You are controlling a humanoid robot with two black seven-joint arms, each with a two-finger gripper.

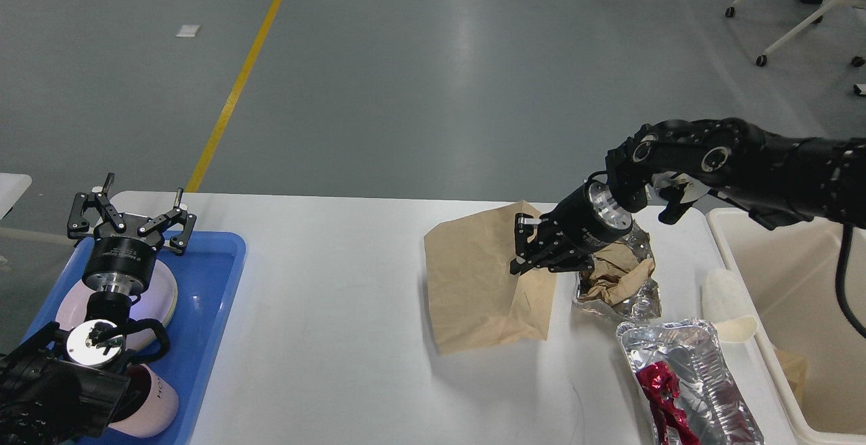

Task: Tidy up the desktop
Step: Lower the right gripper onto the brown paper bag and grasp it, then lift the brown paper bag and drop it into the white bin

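The white desktop [338,337] fills the lower view. My right gripper [524,247] is shut on the upper right edge of a brown paper bag [477,283], which hangs lifted and tilted with its lower end near the desktop. Just right of it sits a crumpled foil wrapper with brown paper inside [619,281]. A foil tray holding red and clear wrappers [683,377] lies at the front right. My left gripper [128,212] stands open above the blue tray [203,310], holding nothing.
In the blue tray lie a white plate [162,296] and a pink-white cup [152,401]. A cream bin [778,283] stands at the right edge, with a white rolled paper [727,306] beside it. Office chair legs [798,19] are on the floor beyond.
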